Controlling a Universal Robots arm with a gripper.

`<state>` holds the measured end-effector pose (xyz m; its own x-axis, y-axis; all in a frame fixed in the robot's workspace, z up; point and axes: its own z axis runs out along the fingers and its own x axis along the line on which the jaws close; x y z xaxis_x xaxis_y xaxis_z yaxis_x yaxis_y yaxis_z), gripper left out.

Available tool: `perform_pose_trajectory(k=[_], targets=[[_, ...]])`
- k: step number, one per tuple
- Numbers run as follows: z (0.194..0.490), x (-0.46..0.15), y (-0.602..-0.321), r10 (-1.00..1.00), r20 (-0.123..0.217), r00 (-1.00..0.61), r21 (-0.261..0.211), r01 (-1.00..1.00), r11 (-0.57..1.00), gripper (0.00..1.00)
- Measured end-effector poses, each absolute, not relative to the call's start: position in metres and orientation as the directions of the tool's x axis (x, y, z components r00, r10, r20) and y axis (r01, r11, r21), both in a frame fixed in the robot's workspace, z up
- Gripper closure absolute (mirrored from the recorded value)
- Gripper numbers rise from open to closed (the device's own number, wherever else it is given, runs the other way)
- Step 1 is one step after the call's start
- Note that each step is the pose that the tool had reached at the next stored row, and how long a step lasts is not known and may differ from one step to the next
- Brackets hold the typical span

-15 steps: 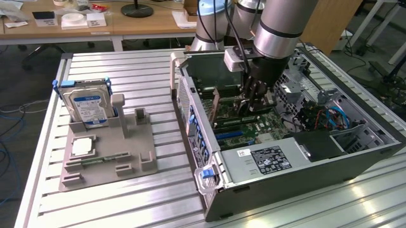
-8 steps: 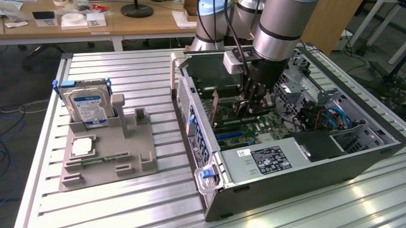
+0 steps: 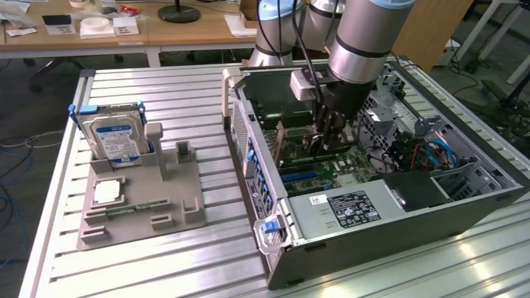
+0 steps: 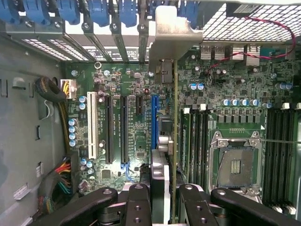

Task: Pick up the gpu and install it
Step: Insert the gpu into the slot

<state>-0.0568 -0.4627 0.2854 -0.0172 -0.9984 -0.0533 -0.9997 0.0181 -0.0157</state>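
Inside the open computer case [image 3: 463, 205], gripper [image 3: 327, 141] sits low over the motherboard [image 4: 235, 113], fingers [image 4: 136, 202] clamped on the gpu [image 4: 175, 141]. Card is held upright and edge-on in the wrist view, its silver bracket [image 4: 173, 35] up against the case's rear slot wall, card edge just beside the blue slot [image 4: 154, 120]. Can't tell whether it is touching the slot.

Around it: black slots and a white slot [image 4: 91, 125] on the far side of the blue one, RAM slots and empty CPU socket [image 4: 233, 165] on the other side, power supply [image 3: 352, 208] near the case rear, blue cables [image 3: 435, 152] past the arm.

Outside, well apart on the exterior view's left: grey fixture tray [image 3: 166, 198] with the hard drive [image 3: 116, 136] upright and a small silver chip [image 3: 108, 192].

Arm hides most of the card in the exterior view; finger bases are cut off by the wrist view's edge.
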Motion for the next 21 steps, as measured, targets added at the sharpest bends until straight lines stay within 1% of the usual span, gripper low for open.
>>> perform_pose_trajectory(k=[15, 21], targets=[[0.2843, -0.0568, -0.4627, -0.998, -0.053, -0.017, -0.016, -1.000, 0.018, 0.72], [0.2755, -0.0568, -0.4627, -0.998, -0.053, -0.015, -0.016, -1.000, 0.016, 0.72]])
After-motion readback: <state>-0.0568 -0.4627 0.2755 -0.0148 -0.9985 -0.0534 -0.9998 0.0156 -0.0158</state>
